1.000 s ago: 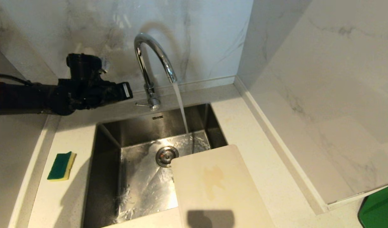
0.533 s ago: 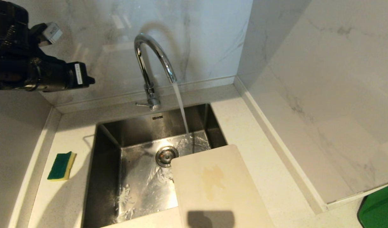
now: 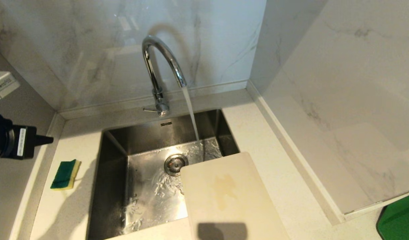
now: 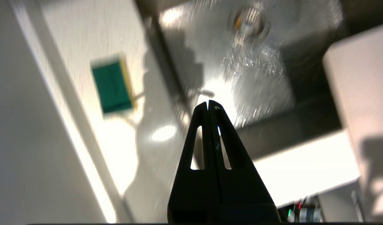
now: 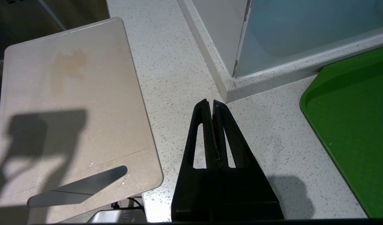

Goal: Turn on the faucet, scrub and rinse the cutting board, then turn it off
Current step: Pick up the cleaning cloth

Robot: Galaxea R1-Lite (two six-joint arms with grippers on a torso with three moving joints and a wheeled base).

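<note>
You face a corner of white marble wall panels (image 3: 208, 40), grey-veined and glossy with reflected light. Pale speckled countertop (image 3: 268, 160) surrounds a steel sink (image 3: 114, 173). A green tray (image 5: 350, 125) sits at your right.

I see a green-and-yellow sponge (image 3: 65, 174) lying flat on the pale speckled counter (image 3: 274, 186), left of the steel sink (image 3: 117, 156) and apart from its rim. The sink's round drain strainer (image 3: 175, 164) sits in the wet basin. At the near right I make out a green tray (image 3: 399, 218) on the counter, beyond the marble wall panel (image 3: 341, 100).
</note>
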